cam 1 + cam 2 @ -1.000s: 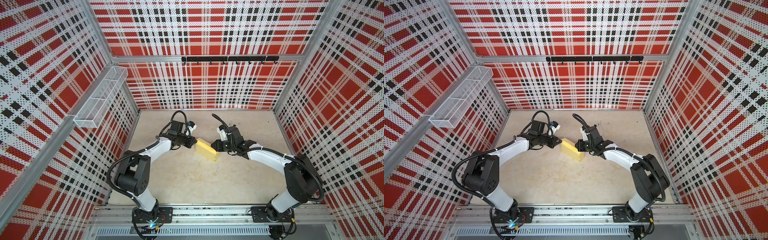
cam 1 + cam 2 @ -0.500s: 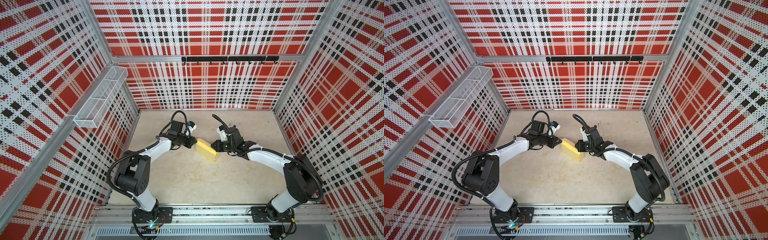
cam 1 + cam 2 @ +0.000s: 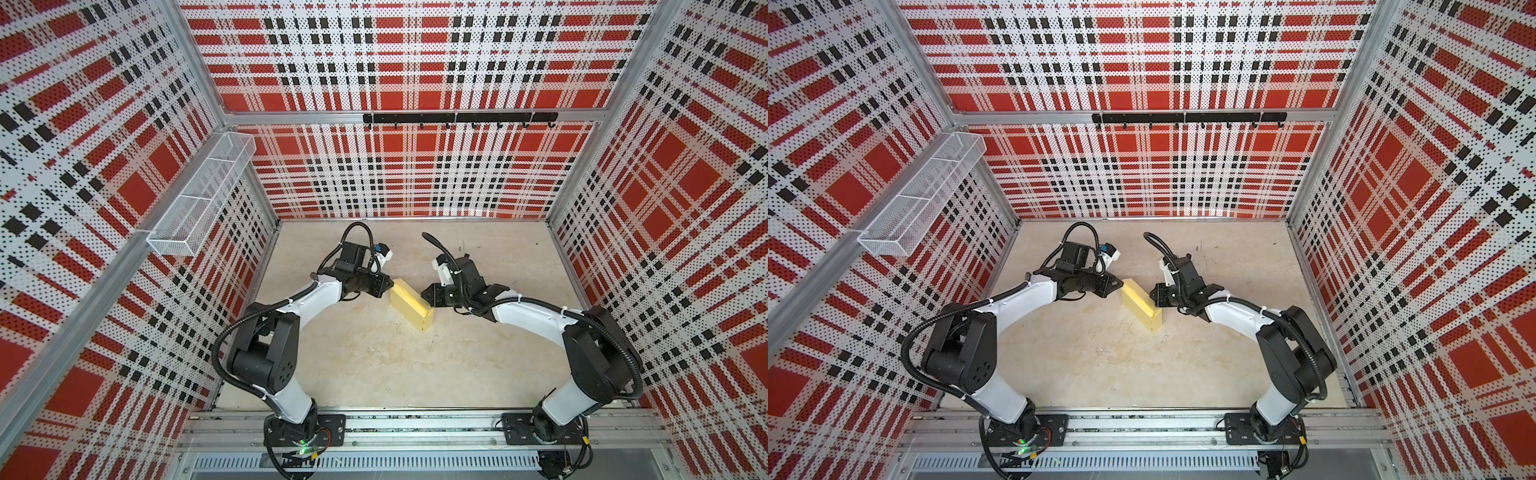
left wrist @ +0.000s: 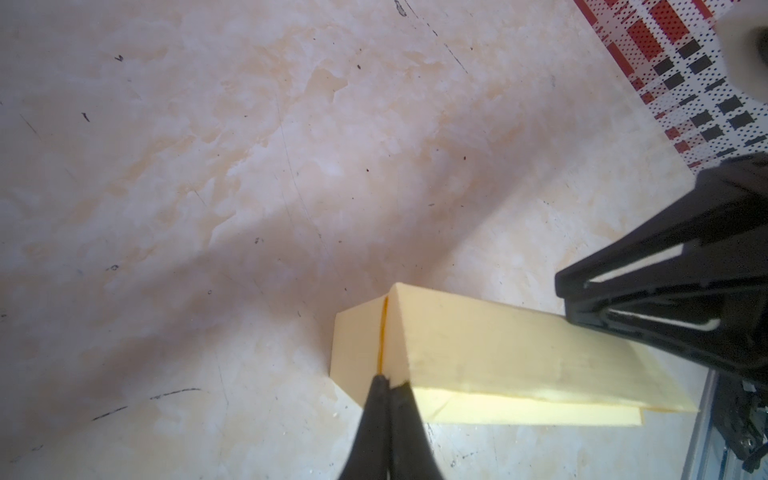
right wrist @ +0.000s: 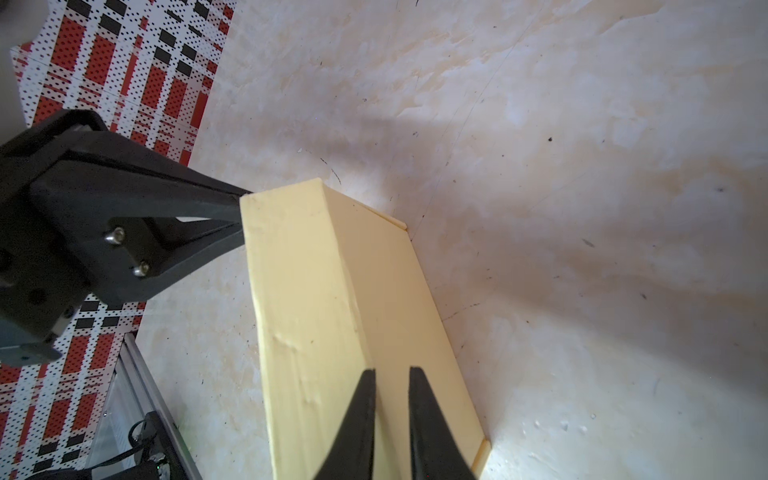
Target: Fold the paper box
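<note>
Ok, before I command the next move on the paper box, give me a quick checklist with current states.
1. Paper box folded into a block, lying on the table: ok.
2. Left end effector shut, tip at the box's end seam: ok.
3. End seam fully closed: not ok, a slit shows.
4. Right end effector jaws narrowly apart over the box's long edge; whether it grips: cannot tell.
5. End effectors apart from each other: ok.
</note>
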### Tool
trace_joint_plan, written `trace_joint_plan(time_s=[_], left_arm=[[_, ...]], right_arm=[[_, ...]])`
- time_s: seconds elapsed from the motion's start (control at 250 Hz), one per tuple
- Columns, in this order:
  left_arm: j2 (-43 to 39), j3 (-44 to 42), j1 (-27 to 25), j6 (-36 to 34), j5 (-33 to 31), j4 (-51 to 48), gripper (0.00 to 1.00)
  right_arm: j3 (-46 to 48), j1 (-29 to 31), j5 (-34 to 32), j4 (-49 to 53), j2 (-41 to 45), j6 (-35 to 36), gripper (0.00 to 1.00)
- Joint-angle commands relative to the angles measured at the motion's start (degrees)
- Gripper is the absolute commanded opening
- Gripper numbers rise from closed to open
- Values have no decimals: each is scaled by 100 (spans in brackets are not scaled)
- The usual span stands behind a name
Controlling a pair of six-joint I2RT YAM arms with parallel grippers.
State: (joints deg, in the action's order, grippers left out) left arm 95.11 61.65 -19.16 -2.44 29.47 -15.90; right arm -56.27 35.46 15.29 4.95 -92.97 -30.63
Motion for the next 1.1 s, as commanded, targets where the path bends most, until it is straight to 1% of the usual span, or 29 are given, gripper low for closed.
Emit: trace_joint_plan(time_s=[0.0, 0.136, 0.332, 0.528, 0.624, 0.66, 0.672, 0.704, 0.924, 1.096], left_arm=[[-72, -105, 9, 15, -8, -103, 4], [-54, -92, 8, 15, 0, -112, 4], [-45, -100, 4, 7, 4, -110, 4], [-32, -92, 0, 15, 9, -97, 4], [-36, -91, -13, 16, 13, -98, 4], [-36, -92, -11, 15, 10, -100, 4], [-38, -92, -9, 11, 6, -98, 4], [-45, -92, -9, 14, 8, -106, 3], [-54, -100, -8, 12, -3, -111, 4], [-54, -99, -17, 7, -12, -102, 4]], right_arm=[[-227, 75, -4, 23, 224, 5, 19], [-488, 170, -44, 142, 316, 41, 25], [-857, 377, -192, 474, 111, 250, 27], [-1033, 505, -366, 681, -109, 433, 31], [-1115, 573, -437, 772, -217, 471, 31], [-1159, 599, -480, 858, -275, 470, 30], [-1171, 606, -495, 885, -293, 613, 30], [-1218, 619, -529, 959, -335, 666, 29], [-1195, 672, -665, 1041, -404, 736, 20], [-1192, 725, -737, 1077, -435, 836, 19]])
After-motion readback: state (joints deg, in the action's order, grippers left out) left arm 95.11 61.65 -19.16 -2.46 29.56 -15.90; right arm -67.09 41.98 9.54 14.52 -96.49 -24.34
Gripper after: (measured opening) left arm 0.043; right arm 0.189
